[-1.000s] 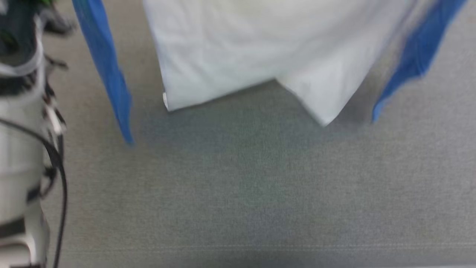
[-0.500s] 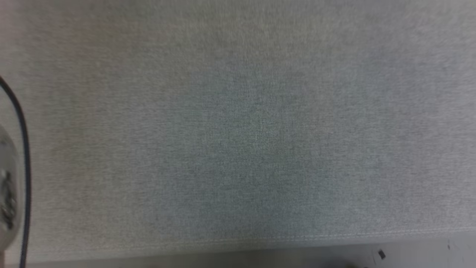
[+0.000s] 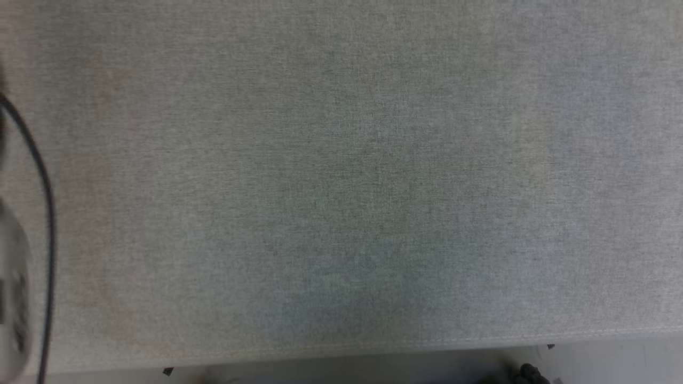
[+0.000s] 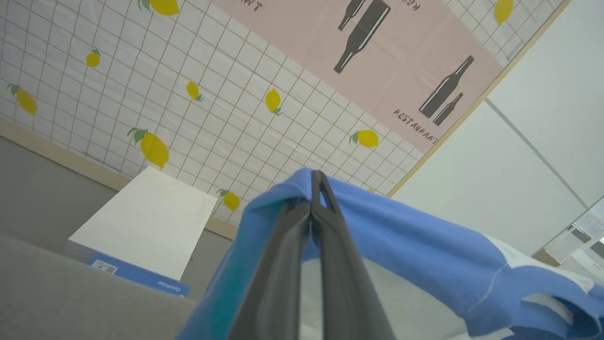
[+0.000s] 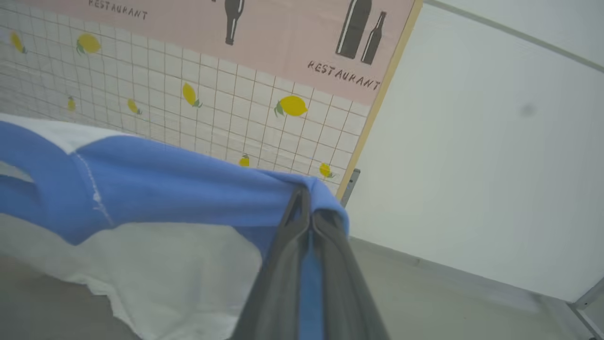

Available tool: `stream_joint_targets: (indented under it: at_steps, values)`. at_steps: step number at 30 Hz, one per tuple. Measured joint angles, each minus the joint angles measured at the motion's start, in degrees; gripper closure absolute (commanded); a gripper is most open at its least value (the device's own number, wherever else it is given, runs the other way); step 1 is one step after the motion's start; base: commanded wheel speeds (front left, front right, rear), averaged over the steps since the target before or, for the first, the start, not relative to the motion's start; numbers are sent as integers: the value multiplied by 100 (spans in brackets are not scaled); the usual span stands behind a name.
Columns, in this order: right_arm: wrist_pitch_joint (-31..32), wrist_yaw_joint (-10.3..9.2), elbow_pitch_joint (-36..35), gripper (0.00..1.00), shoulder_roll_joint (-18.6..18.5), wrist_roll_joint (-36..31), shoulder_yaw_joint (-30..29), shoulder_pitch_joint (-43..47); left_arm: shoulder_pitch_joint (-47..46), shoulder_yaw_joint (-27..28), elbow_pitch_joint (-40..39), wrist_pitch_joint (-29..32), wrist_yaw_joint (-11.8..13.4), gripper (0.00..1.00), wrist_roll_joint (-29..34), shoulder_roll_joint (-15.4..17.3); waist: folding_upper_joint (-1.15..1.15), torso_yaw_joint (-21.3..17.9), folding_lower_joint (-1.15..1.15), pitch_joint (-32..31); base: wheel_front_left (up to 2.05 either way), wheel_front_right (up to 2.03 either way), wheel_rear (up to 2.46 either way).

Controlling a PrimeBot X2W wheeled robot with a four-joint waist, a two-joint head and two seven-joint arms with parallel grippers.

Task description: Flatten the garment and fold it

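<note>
Blue sleeve cloth of the shirt [image 4: 424, 255] is clenched in the left fingers [image 4: 278, 269] and the right fingers [image 5: 276, 283], which hold it spread in the air above the grey desk [image 3: 341, 186], so laying flat and all folding seem left to do.

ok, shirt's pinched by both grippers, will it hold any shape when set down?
Likely floppy: the garment sags between the left gripper and right gripper. Probably light: fingertip pinches alone seem to carry it. Expect creases on landing; its white body hangs rumpled.
</note>
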Motion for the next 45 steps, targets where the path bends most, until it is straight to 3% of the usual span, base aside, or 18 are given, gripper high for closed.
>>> stream_joint_targets:
  at_steps: [6, 10, 17, 23, 30, 45]
  values:
    - [325, -3, -196, 100, -152, 960, 646, 1857, 1599, -646, 60, 281, -425, 100, 393, 480, 0, 42, -1, -349, 0, 0, 0]
    - [801, -3, -882, 100, -338, 1437, 708, 3249, 2880, -961, -298, 543, -459, 100, 493, 695, 0, 63, -1, -677, 0, 0, 0]
    - [1637, -4, -2590, 100, -276, 1661, 172, 6040, 5450, -1147, -1384, 882, -60, 100, 56, 792, 0, 93, -2, -1385, 0, 0, 0]
    - [2052, -4, -3635, 100, 309, 1464, -453, 7776, 7062, -1214, -2063, 870, 290, 100, -218, 777, 0, 126, -2, -1972, 0, 0, 0]
    - [2160, -4, -3997, 100, 947, 1254, -1009, 8861, 7911, -1245, -2205, 644, 383, 100, -444, 597, 0, 208, -2, -2485, 0, 0, 0]
    - [2125, -2, -3129, 100, 1070, 1674, -1538, 9805, 8469, -1563, -1923, 708, 408, 100, -492, 487, 0, 332, -2, -2968, 0, 0, 0]
